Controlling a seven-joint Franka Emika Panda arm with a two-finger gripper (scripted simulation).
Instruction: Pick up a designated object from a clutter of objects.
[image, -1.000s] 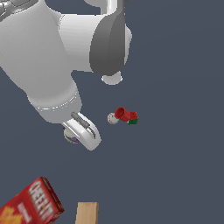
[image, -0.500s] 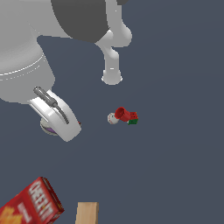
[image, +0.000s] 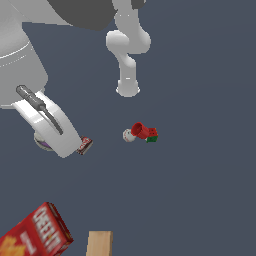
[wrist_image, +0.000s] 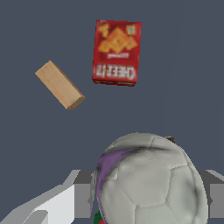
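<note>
The gripper (wrist_image: 144, 205) pinches a whitish ball with purplish markings (wrist_image: 148, 181), a grey finger (wrist_image: 83, 200) on either side (the ball fills only a lower part of the wrist view). On the dark floor beyond lie a red Cheez-It box (wrist_image: 117, 52) and a tan wooden block (wrist_image: 59, 84). A red cup (image: 140, 131) touches a plain white ball (image: 128, 135) mid-floor.

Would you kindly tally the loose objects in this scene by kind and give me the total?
Balls: 2, the plain white ball and the purple-marked ball
Cracker box: 1
Wooden block: 1
Dark packet: 1
Red cup: 1
Red-green cube: 1
Total: 7
</note>
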